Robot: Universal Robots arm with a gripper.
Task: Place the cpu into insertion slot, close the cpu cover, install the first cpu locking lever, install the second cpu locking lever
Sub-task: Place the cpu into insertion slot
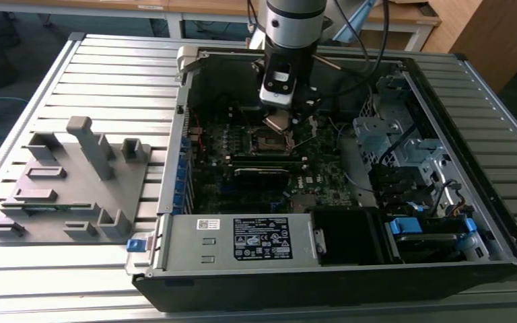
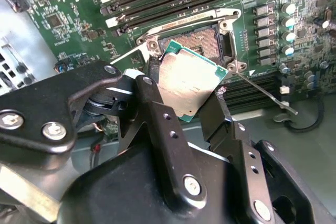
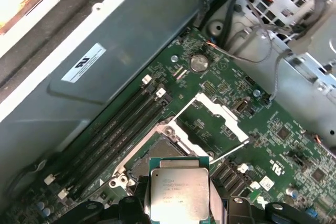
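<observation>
Cpu (image 2: 191, 85): flat square chip with a silver-grey top and a thin green border. It is clamped by the gripper (image 2: 186, 83), whose two black fingers (image 2: 157, 103) press on opposite edges of the chip, so the jaws stand one chip-width apart. The chip is carried tilted, not seated. In both wrist views it hangs over the near side of the insertion slot (image 2: 202, 40); contact with the slot cannot be told.

Insertion slot: square socket with a dark centre and a silvery rim, uncovered, near the middle of the motherboard (image 3: 273, 129). In the exterior view the gripper (image 1: 285, 120) sits directly over it (image 1: 272, 141).

Cpu cover (image 3: 223, 113): silvery frame plate with a square window, swung up and open at the far side of the slot in the first wrist view.

Locking lever (image 2: 265, 94): thin metal rod, unlatched, angling away from one corner of the slot.

Memory slots (image 3: 121, 129): long black rows running alongside the slot.

Computer case (image 1: 330, 286): black and open-topped. It holds the motherboard and stands toward the tabletop's edge at the exterior view's right.

Grey box (image 1: 240, 239): white-labelled, at the near wall of the case.

Tabletop (image 1: 106, 74): slatted metal.

Grey fixture plate (image 1: 70, 182): lies by the tabletop's edge at the exterior view's left, well apart from the gripper.
</observation>
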